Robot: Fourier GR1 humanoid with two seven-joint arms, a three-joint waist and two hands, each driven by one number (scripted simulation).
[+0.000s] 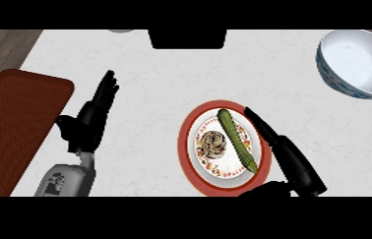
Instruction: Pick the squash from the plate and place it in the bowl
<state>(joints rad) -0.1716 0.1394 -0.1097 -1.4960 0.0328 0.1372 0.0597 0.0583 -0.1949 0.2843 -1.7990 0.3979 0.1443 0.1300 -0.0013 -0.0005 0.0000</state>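
Squash (237, 139): long, green, lying on red-rimmed plate (187, 149); not yet lifted. Right robot hand (285, 152): fingers straight, beside squash, grasping nothing. Left robot hand (93, 116): released, held above counter (167, 80). Bowl (347, 61): far right, awaiting squash.

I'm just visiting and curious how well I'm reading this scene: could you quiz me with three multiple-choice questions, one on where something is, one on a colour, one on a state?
1. Where is the squash?
A. in the bowl
B. on the plate
C. on the mat

2. What colour is the plate's rim?
A. red
B. green
C. black

3. The right hand is:
A. curled round the squash
B. open beside the plate
C. inside the bowl

Answers: B, it lies across the plate; A, a red ring surrounds the white centre; B, straight fingers, nothing held. The bowl holds nothing visible.
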